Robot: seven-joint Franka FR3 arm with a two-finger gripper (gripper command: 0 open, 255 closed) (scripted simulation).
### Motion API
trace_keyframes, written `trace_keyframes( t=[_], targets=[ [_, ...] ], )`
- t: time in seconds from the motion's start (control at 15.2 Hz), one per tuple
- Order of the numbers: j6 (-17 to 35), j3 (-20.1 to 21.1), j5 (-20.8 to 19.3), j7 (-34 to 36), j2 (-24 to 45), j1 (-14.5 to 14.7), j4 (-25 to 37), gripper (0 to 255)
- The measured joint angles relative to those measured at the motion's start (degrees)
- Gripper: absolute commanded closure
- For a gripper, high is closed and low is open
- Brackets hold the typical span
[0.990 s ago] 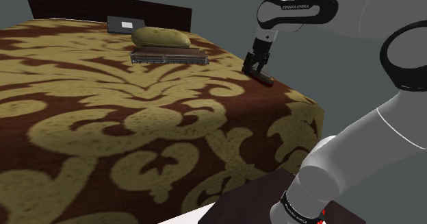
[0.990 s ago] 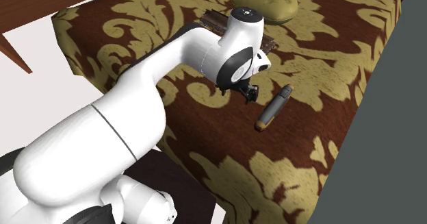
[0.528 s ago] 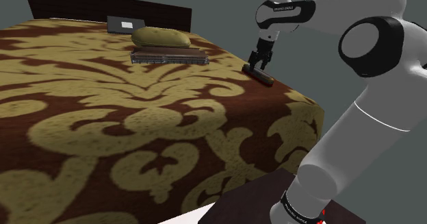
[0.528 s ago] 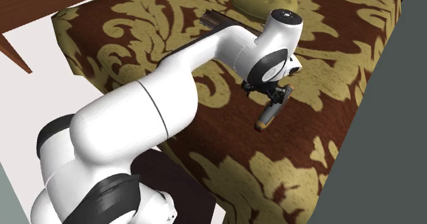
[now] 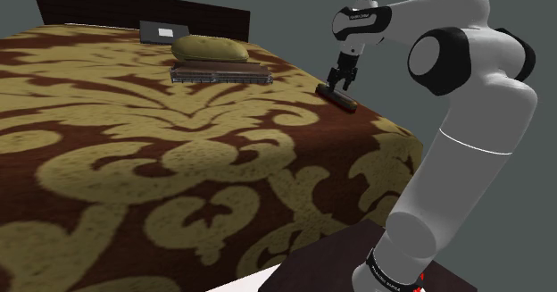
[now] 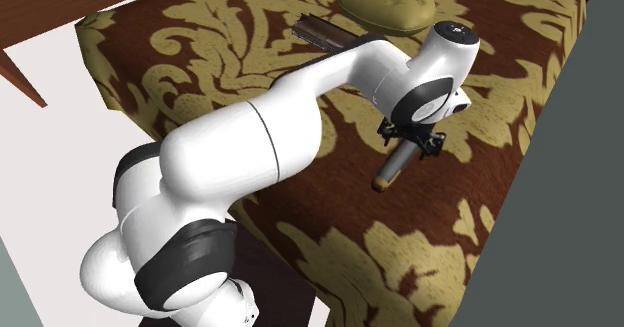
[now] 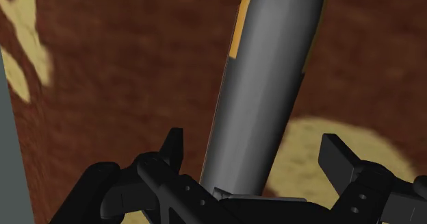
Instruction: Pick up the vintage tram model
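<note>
Finds the tram model flat on the patterned bed, close to the edge at the shoulder view's 3 o'clock side and well apart from the cushion off toward 10 o'clock. Reads as a long, slim, dark grey body with an orange strip along one flank. Lies with its long axis running about 10 to 4 o'clock in the shoulder view, and 1 to 7 o'clock in the second exterior view.

Puts the claw above about the middle, pointing down. From the second exterior view, has the claw over about the middle of the tram model, leaving the 7 o'clock end bare. In the wrist view, shows the claw spread, one finger on each flank of the tram model, with a gap on both sides and no contact. Sets the line between the fingers nearly square to the long axis, only slightly skewed.

Looks like the approach step: nothing gripped, nothing lifted yet. Calls for a short straight drop, then a squeeze across the narrow width. Probably needs no turn of the wrist. Promises a roughly centred hold along the length, so should let neither end sag much on lifting.
</note>
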Motion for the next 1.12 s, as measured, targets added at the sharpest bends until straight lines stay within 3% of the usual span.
trace_keyframes(
  t=[0.33, 0.4, 1.12],
  targets=[
    [3.82, -0.02, 0.11, -0.15, 0.19, -0.04, -3.66, 0],
    [4.04, -0.01, 0.11, -0.14, 0.2, -0.02, -3.87, 255],
    [3.96, -0.01, 0.08, -0.11, 0.11, -0.02, -3.79, 255]
  ],
)
